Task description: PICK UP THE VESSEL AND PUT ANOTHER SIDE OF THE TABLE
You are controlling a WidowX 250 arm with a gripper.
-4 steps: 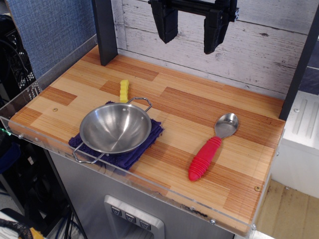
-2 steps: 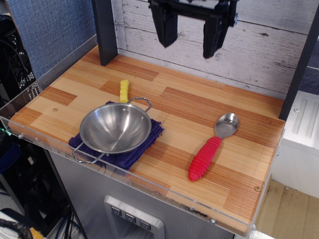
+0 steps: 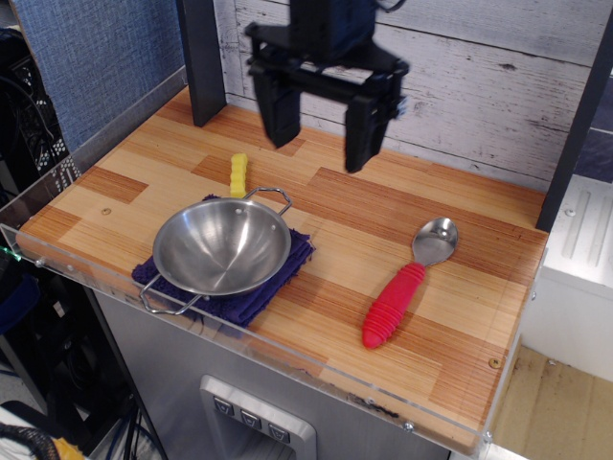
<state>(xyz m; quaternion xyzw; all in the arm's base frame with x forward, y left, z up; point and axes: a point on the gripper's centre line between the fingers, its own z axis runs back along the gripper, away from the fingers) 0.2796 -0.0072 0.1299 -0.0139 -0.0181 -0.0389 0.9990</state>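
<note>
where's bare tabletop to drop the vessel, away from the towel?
Open wood: the back-right stretch between the gripper and the spoon, and the front-right corner of the table past the spoon's red handle. The back-left corner beside the black post is also bare. Crowded: front-left, where the vessel sits on the purple towel, yellow piece behind it.

Vessel: round shiny stainless-steel bowl, wok-like, two thin wire loop handles, one toward rear right, one toward front left. Upright, empty, sits near table's front left edge. Table: striped light-and-dark wooden planks, clear acrylic rim along front and left, grey metal base below.
</note>
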